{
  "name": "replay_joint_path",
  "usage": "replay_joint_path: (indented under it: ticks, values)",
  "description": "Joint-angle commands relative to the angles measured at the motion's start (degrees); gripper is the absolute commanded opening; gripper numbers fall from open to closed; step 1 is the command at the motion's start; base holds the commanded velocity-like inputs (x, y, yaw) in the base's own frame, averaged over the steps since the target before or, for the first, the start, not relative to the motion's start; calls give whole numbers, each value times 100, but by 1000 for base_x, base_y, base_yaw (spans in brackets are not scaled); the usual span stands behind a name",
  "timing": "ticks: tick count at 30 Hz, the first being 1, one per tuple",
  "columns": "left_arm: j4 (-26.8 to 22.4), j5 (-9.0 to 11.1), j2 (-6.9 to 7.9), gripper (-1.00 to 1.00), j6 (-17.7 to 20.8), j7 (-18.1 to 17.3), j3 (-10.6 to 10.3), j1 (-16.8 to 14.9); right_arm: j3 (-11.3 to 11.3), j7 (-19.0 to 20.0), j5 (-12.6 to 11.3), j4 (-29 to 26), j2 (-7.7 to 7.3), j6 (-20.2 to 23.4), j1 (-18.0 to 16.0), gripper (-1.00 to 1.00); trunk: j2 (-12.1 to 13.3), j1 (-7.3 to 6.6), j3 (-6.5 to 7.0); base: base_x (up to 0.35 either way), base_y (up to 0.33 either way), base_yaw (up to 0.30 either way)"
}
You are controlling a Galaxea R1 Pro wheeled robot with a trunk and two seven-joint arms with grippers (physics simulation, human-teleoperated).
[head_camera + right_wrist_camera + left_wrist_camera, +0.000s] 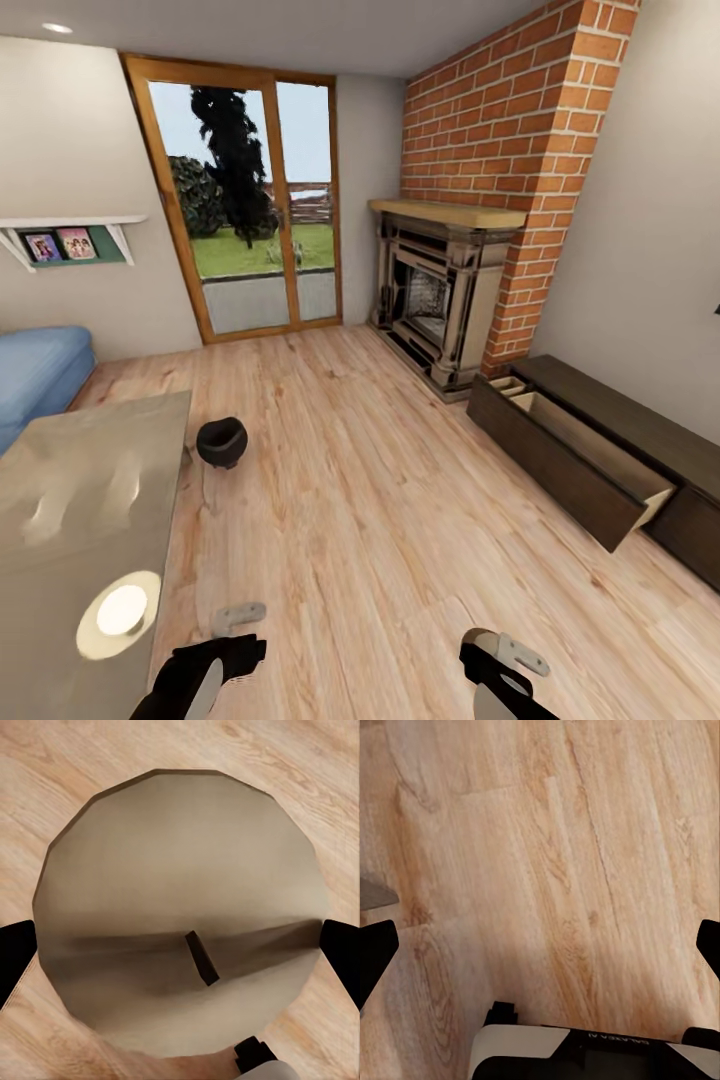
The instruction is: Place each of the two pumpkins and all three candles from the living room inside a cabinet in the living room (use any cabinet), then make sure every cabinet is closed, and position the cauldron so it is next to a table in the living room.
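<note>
The right end effector [180, 960] is clamped on a short, stubby beige-grey candle [180, 915] with a small dark wick, its two black fingertips [15, 960] pressing the candle's opposite sides above the light wood plank floor [380, 520]. The left end effector [540, 952] holds nothing, its fingers spread wide apart over bare planks. Ahead of the left end effector and beyond it, the small round black cauldron [221, 441] stands on the floor just beside the far corner of the glossy grey rectangular worktop [80, 500]. Ahead and to the right of the right end effector, the long low dark-brown wood cabinet [640, 440] runs along the wall with one drawer [575, 455] pulled out, its pale beige inside showing. A red-brick fireplace [450, 290] stands beyond it.
</note>
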Motion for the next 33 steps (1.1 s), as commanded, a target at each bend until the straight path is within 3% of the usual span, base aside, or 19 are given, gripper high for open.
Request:
replay_joint_path:
  ticks: [1, 33]
  values:
    - [-8, 60, 2, 100, 20, 51, -9, -4, 51, -25, -48, -3, -1, -29, -6, -100, -12, 6, -12, 275, 3, 0]
    - [-8, 57, 2, 100, 20, 50, -9, -4, 51, -25, -48, -3, -1, -30, -6, -100, -12, 6, -11, 328, 0, 0]
